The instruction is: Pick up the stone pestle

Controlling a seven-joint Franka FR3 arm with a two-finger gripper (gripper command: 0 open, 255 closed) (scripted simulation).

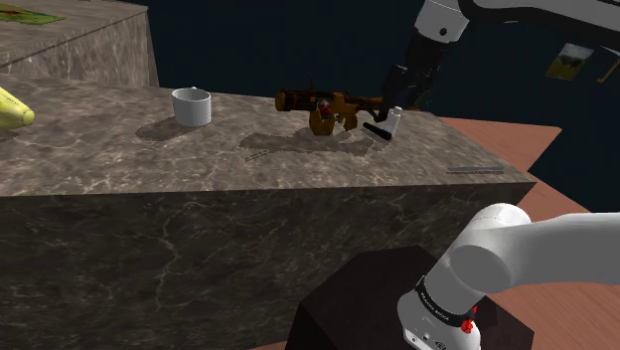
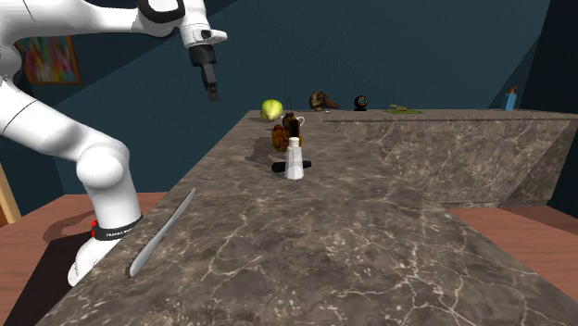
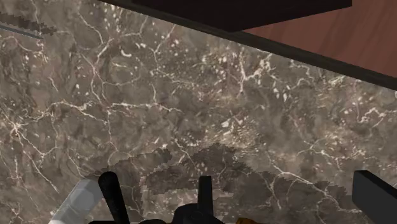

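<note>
The pestle [image 1: 391,121] is a pale, tapered piece standing on the marble counter [image 1: 199,169], with a short black bar [image 1: 375,130] at its foot. In the second exterior view the pestle [image 2: 295,159] stands mid-counter, just in front of a brown toy gun [image 2: 285,135]. My black gripper [image 1: 402,97] hangs open in the air a little above the pestle and holds nothing. The second exterior view puts the gripper [image 2: 213,92] high above the counter, left of the pestle. In the wrist view the pestle [image 3: 79,200] and its black bar [image 3: 112,194] lie below over marble.
The brown toy gun [image 1: 323,104] lies right beside the pestle. A white cup [image 1: 191,106] stands further to the shoulder view's left, a yellow-green fruit [image 1: 12,105] beyond it. A thin grey strip [image 1: 475,169] lies near the counter's corner. Small items [image 2: 361,103] line the far counter.
</note>
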